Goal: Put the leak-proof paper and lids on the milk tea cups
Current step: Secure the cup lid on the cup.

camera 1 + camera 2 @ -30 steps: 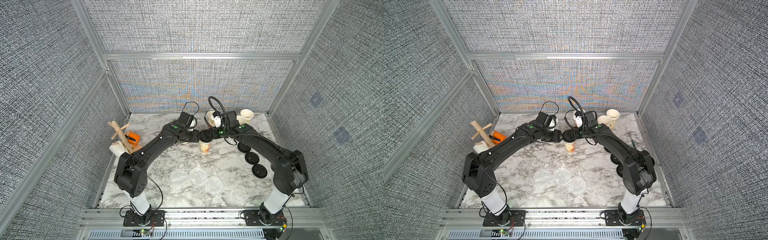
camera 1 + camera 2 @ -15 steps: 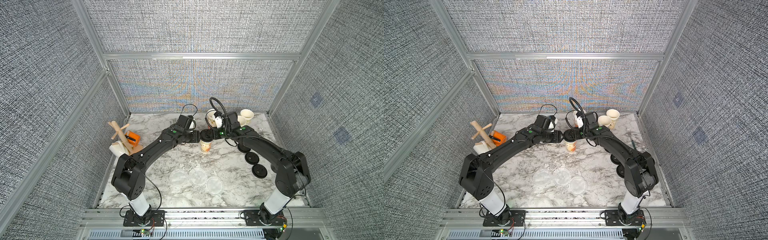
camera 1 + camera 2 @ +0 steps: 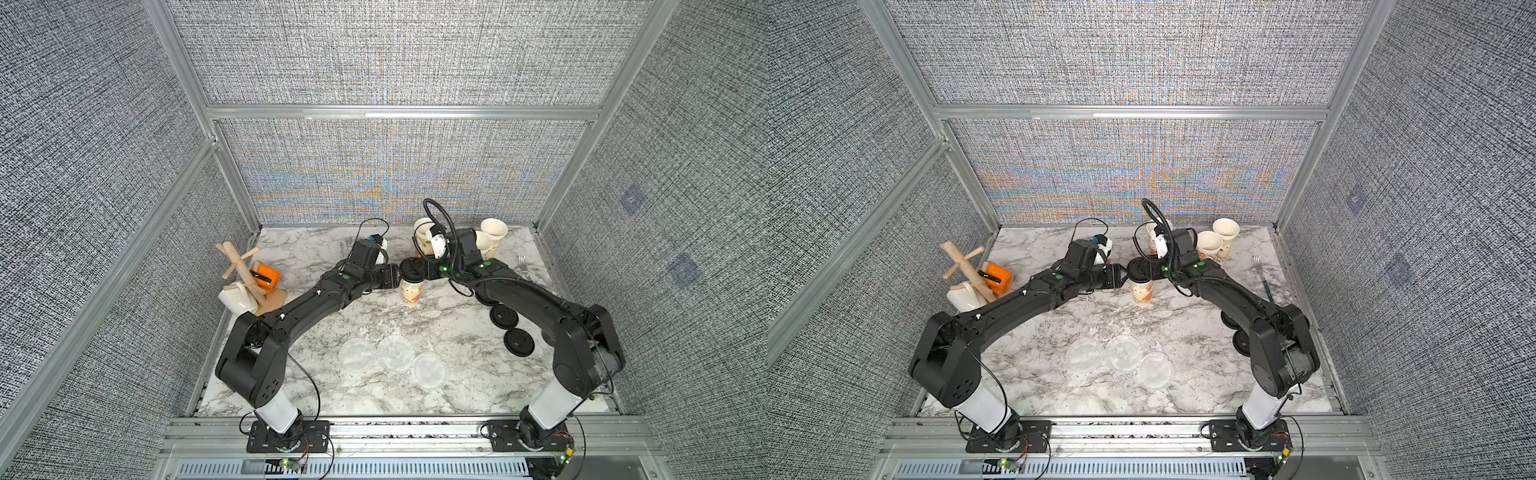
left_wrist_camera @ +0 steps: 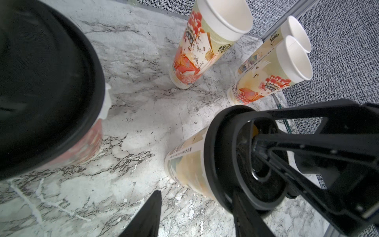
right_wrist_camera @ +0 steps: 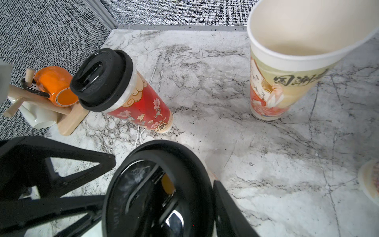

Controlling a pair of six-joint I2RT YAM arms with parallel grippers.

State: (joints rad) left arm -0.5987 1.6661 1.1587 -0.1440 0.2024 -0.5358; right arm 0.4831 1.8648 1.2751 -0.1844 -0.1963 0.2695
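three leak-proof paper discs (image 3: 394, 351) lie flat on the marble table (image 3: 478, 386) out front between the arm bases, well apart from the cups; only the top views show them; left gripper (image 3: 397, 276) and right gripper (image 3: 419, 271) meet at the middle milk tea cup (image 3: 412, 293), capped with a black lid (image 5: 127, 205); left's fingers sit either side of the cup, right's rest on the lid, but can't tell if either is actually squeezing; right wrist view catches a red lidded cup (image 5: 143, 106) with a pale paper edge (image 5: 131, 89) under its lid, which the top views miss; three open cups (image 3: 494, 230) stand at the back
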